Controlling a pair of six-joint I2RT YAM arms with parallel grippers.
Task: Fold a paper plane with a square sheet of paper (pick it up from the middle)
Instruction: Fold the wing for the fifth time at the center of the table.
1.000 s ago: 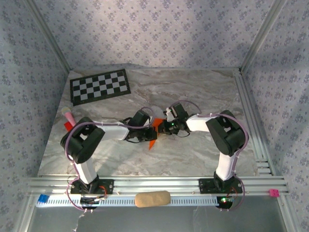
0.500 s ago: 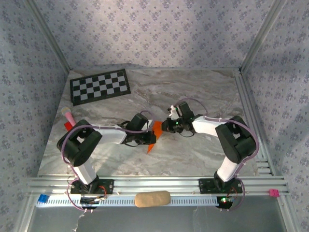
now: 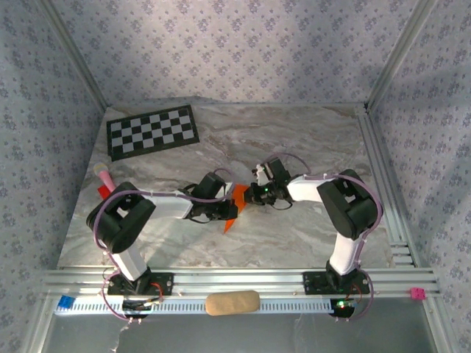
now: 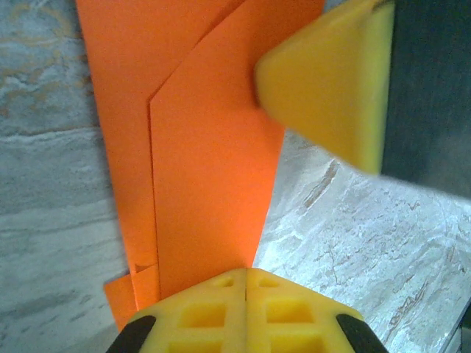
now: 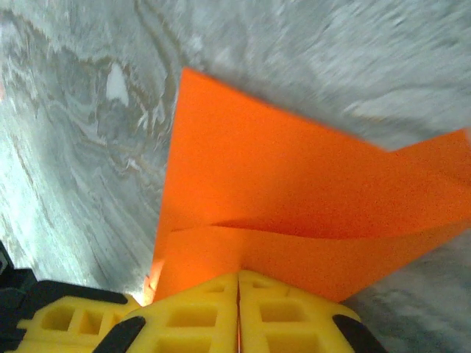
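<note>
The square sheet of paper (image 3: 236,200) is bright orange and folded into a narrow, pointed, plane-like shape with layered flaps. It sits mid-table, held between both grippers just above the marble. My left gripper (image 3: 225,207) is shut on its left side, and its yellow fingertips (image 4: 246,276) pinch one end of the long folded strip (image 4: 206,169). My right gripper (image 3: 249,195) is shut on the paper's right edge, where its tips (image 5: 239,277) clamp a folded flap (image 5: 294,198). The right gripper's yellow finger (image 4: 331,81) presses on the paper's upper corner.
A black-and-white checkerboard sheet (image 3: 153,131) lies at the back left. A small red and pink object (image 3: 104,181) sits by the left edge. A tan pad (image 3: 232,302), a blue block (image 3: 66,301) and a pink block (image 3: 417,293) rest on the near rail.
The right arm's elbow swung outward and came back in. Its jaws closed a little tighter on the paper. The left arm and the paper barely moved.
</note>
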